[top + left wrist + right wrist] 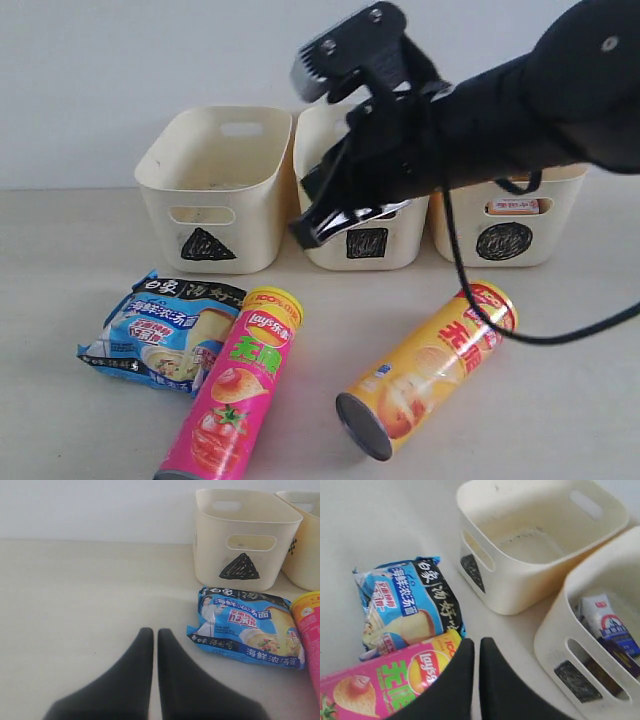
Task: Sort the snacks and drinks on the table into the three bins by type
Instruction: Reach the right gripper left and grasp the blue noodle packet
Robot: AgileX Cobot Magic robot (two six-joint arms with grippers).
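A blue-white flat packet (165, 330) lies on the table (60, 260) at the left, with the pink chip tube (235, 400) beside it and the yellow chip tube (430, 370) further right. My right gripper (308, 230) hangs shut and empty before the square bin (385, 250); in its wrist view it (476, 642) is above the pink tube (380, 685). The square bin (555, 635) holds the small carton (607, 622) and the dark purple pack (620, 655). An orange packet (512, 206) shows in the circle bin (545, 240). My left gripper (153, 632) is shut on nothing, short of the blue packet (245, 627).
The triangle bin (215, 190) stands at the back left and looks empty inside (535, 545). The right arm's black body and cable stretch over the middle and right bins. Bare tabletop (75, 590) lies to the left of the packet.
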